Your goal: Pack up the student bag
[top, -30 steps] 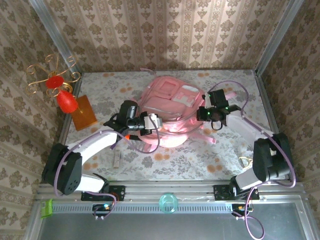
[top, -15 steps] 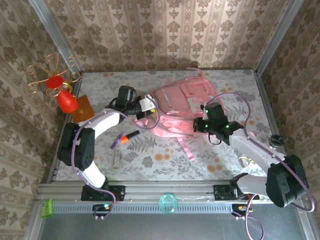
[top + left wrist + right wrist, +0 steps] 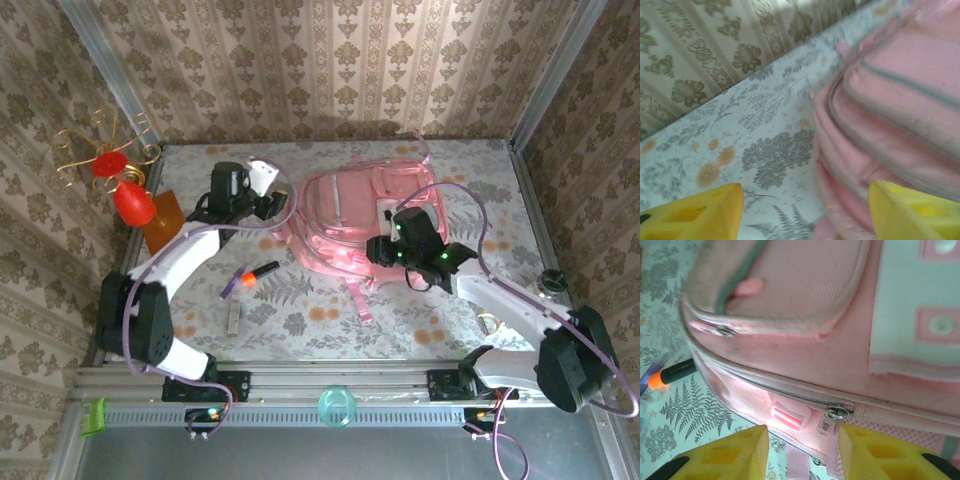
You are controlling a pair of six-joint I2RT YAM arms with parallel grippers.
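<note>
The student bag [image 3: 345, 215] is a soft pink backpack lying flat in the middle of the table, straps trailing toward the front. My left gripper [image 3: 268, 183] hovers just left of the bag's back-left edge. In the left wrist view it [image 3: 805, 220] is open, with only tablecloth and the bag's side [image 3: 900, 110] between the yellow fingers [image 3: 695, 212]. My right gripper [image 3: 380, 250] is at the bag's near right edge. In its wrist view it [image 3: 802, 452] is open around the bag's seam [image 3: 790, 390], beside a metal zipper pull [image 3: 838, 413] and a pink strap buckle [image 3: 787, 416].
An orange-and-black marker [image 3: 262, 271] and a purple pen [image 3: 230, 283] lie left of the bag; the marker [image 3: 675, 372] shows by the bag's corner. A small grey bar [image 3: 234, 320], an orange card [image 3: 165, 222], a red ornament [image 3: 130, 200] and a key ring [image 3: 488, 322] stand around.
The bag has turned and shifted right and back. My left gripper has pulled back-left, off the bag. My right gripper has moved left along the bag's near edge.
</note>
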